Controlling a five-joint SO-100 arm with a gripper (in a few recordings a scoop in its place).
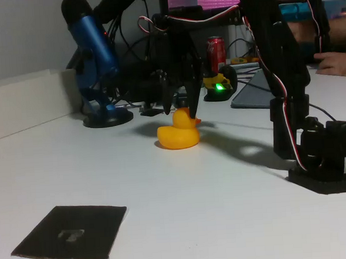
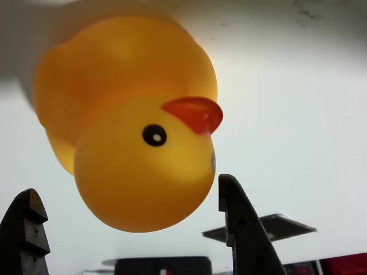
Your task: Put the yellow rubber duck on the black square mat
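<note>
The yellow rubber duck [image 1: 179, 132] sits upright on the white table, its beak towards the right in the fixed view. My black gripper [image 1: 182, 111] hangs straight above it, open, with its fingertips down at the level of the duck's head. In the wrist view the duck [image 2: 132, 132] is very close, and its head lies between the two fingers [image 2: 241, 229] of my gripper [image 2: 126, 189], with a gap on the left side. The black square mat [image 1: 70, 232] lies flat near the front left of the table, apart from the duck; the mat [image 2: 261, 226] also shows far off in the wrist view.
A blue microphone [image 1: 94, 46] on a round stand is behind and left of the duck. A red can [image 1: 216, 50], a device with a green light [image 1: 219, 87] and cables crowd the back. The arm's base [image 1: 325, 161] stands at the right. A person's hand [image 1: 336, 64] rests at the far right.
</note>
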